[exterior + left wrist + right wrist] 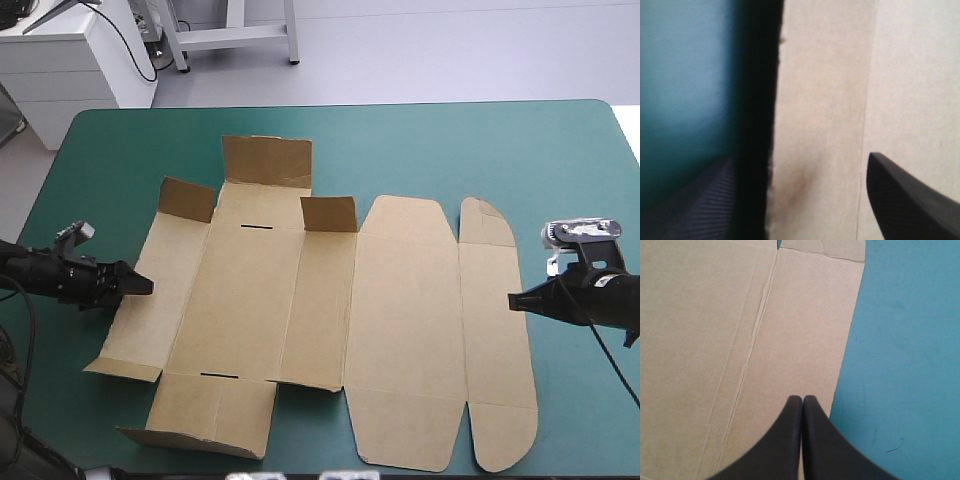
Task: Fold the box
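The brown box (pixel 400 320) lies mostly flat in the middle of the teal-green table. Three small flaps stand up at its far left part, one of them the back flap (pixel 266 160). My left gripper (pixel 145 286) is at the box's left edge. In the left wrist view the left gripper (pixel 800 157) is open, and the edge of the box (pixel 825 100) runs between its fingers, slightly lifted with a dark shadow under it. My right gripper (pixel 512 300) is at the box's right edge. The right wrist view shows the right gripper (pixel 802 397) shut, its tip over the outer strip of the box (pixel 715 340).
Bare teal-green cover (pixel 580 180) shows on the right of the box, along the far side and behind my left arm. The box's near flaps reach almost to the table's front edge (pixel 300 470).
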